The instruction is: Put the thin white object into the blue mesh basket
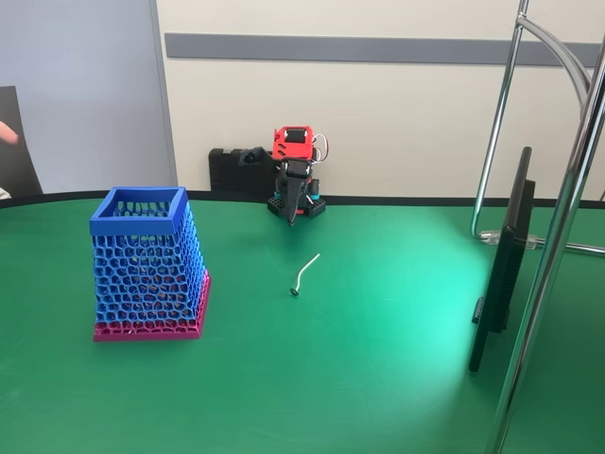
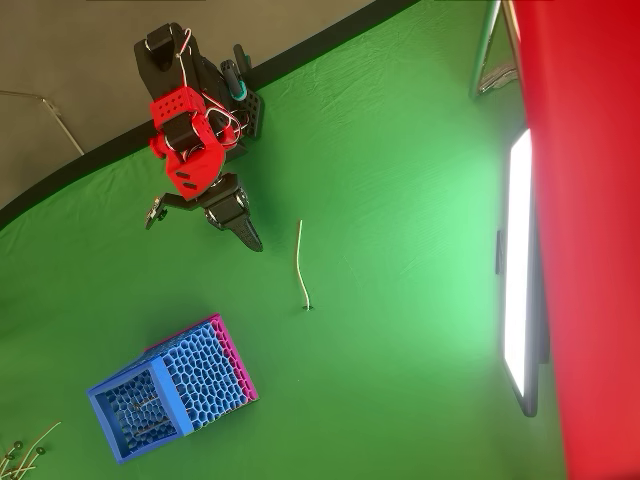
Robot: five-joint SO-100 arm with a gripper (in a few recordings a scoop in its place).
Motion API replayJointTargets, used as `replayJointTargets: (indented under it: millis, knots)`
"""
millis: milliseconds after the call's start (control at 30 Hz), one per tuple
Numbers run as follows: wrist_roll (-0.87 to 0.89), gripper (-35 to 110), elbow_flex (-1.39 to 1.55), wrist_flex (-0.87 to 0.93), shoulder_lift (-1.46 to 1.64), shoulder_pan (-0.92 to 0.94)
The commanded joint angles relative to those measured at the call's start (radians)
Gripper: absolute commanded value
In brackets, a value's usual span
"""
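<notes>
The thin white object (image 1: 305, 272) (image 2: 300, 263) lies flat on the green table, its small dark tip toward the camera in the fixed view. The blue mesh basket (image 1: 142, 265) (image 2: 165, 390) stands upright on its pink base, to the left of the stick in the fixed view. Several thin sticks seem to lie inside the basket. My gripper (image 1: 292, 219) (image 2: 252, 240) hangs near the arm's base, fingers pointing down, shut with nothing in it. It is behind the stick and well apart from it.
A standing monitor (image 1: 501, 265) (image 2: 520, 270) and chrome stand poles (image 1: 558, 236) occupy the right side. Several spare sticks (image 2: 25, 450) lie at the lower-left edge of the overhead view. The table's dark rear edge (image 1: 397, 201) runs behind the arm.
</notes>
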Motion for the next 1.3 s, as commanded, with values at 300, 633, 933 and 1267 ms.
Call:
replayJointTargets:
  millis: [300,633,933,1267]
  knots:
    - [-0.006,1,0.008,0.003,0.008,0.000]
    - [-0.017,1,0.008,0.003,0.008,-0.011]
    - [-0.026,1,0.008,0.003,0.006,-0.018]
    - [-0.048,1,-0.026,-0.094,-0.140,-0.040]
